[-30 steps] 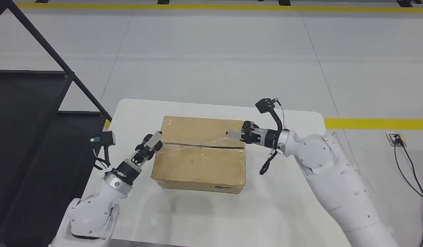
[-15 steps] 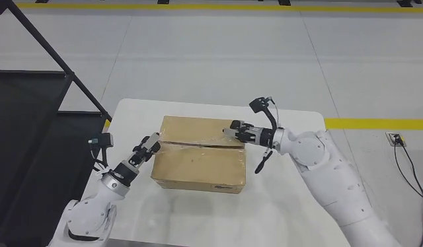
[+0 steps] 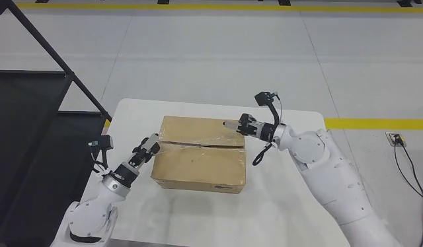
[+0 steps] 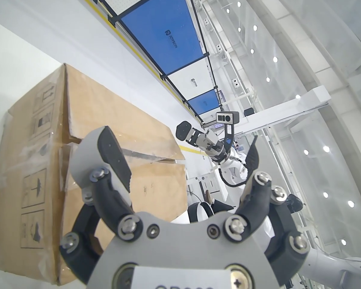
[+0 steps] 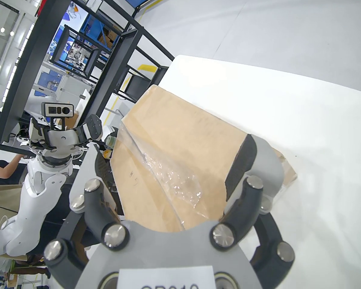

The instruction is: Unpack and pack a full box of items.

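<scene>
A brown cardboard box (image 3: 201, 153) lies on the white table (image 3: 284, 201), flaps down, with wrinkled clear tape (image 5: 180, 178) along the middle seam. My left gripper (image 3: 152, 144) hovers at the box's left end by the seam, open with nothing between its fingers; in the left wrist view the box (image 4: 30, 151) and its gaping seam end are off to the left, behind the left finger. My right gripper (image 3: 232, 124) is over the box's far right corner, open and empty. The right wrist view has this gripper (image 5: 174, 166) just above the box top (image 5: 174, 130).
A black metal rack (image 3: 39, 135) stands close to the table's left side. Bare tabletop lies in front of the box and to its right (image 3: 291, 181). Grey floor with a yellow line (image 3: 370, 123) surrounds the table.
My right gripper has risen from the seam at the box's right edge and shifted toward the far right corner. The left gripper has barely moved.
</scene>
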You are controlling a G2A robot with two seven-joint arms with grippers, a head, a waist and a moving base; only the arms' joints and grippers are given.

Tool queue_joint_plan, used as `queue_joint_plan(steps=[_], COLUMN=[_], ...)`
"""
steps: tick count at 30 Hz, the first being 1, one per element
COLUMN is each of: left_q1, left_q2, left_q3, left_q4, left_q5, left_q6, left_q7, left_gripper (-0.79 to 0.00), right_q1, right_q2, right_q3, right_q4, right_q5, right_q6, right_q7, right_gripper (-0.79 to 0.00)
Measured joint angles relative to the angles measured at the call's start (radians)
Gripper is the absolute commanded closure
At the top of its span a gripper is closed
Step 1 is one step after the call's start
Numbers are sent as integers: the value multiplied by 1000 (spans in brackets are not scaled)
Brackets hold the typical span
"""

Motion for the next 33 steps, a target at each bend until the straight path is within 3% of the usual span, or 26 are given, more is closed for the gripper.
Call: queue_joint_plan(steps=[4,6,12,16,20,22,27,29,33], left_q1=[1,-7,-16,-4,7,11,17,20,27], left_q2=[-1,-1,0,1,2,3,4,5,6], left_q3=[10,18,31,22,12,10,7,5,-2], left_q4=[1,0,-13,-25,-35,-40,-49,-51,-55], left_q5=[-2,4,18,16,11,10,10,7,-3], left_q6=[5,12,20,13,9,8,4,2,-4], left_q7=[5,2,3,11,15,16,19,18,11], left_gripper=[-785,-785,-785,-785,-785,-785,-785,-785,-785], right_q1=[-5,-10,57,140,223,263,338,361,392], right_q2=[1,3,9,-3,-27,-44,-83,-96,-116], right_q3=[-2,-10,-31,-73,-131,-165,-237,-260,-290], right_q4=[-6,-20,73,188,286,335,436,475,535], right_q5=[-8,-60,-166,-197,-204,-206,-209,-213,-229], right_q6=[-8,-67,-399,-546,-583,-584,-600,-617,-636], right_q7=[-6,-18,-4,11,24,31,45,41,29], right_gripper=[-785,-785,-785,-785,-616,-391,-329,-215,-222])
